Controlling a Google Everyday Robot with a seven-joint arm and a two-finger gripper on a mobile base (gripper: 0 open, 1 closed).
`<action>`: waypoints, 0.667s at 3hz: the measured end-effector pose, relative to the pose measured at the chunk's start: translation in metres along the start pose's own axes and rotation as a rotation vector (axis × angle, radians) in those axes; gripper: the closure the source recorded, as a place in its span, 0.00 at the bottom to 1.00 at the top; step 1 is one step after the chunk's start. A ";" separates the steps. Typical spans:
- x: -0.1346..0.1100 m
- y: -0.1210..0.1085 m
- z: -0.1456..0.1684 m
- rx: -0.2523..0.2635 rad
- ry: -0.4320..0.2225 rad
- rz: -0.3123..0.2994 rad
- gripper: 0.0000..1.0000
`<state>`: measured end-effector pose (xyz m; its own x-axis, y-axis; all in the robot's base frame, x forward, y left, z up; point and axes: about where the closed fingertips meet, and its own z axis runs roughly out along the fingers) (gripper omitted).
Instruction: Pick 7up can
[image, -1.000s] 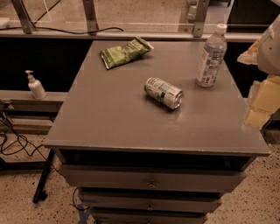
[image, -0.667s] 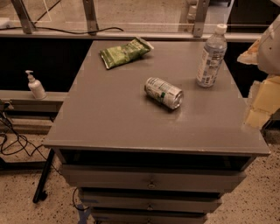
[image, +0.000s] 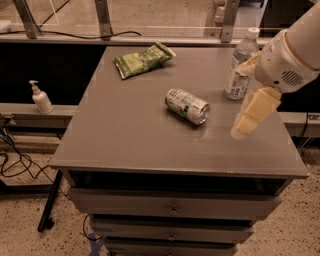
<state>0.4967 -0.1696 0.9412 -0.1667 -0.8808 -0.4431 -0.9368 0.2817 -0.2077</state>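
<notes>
The 7up can lies on its side near the middle of the grey table top, its green and white label up and one silver end facing the front right. My gripper hangs from the white arm at the right. It is above the table's right part, to the right of the can and apart from it, holding nothing that I can see.
A clear plastic water bottle stands at the back right, just behind the gripper. A flat green snack bag lies at the back left. A pump dispenser bottle stands on a ledge to the left. Drawers sit below the top.
The arm and gripper have moved left and forward, from the table's right edge to over its right part, closer to the can. The can, bottle and bag have not moved.
</notes>
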 end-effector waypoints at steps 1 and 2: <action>-0.011 -0.017 0.039 -0.019 -0.092 0.025 0.00; -0.014 -0.033 0.072 -0.027 -0.161 0.083 0.00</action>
<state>0.5526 -0.1390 0.8912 -0.1945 -0.7821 -0.5920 -0.9302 0.3385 -0.1417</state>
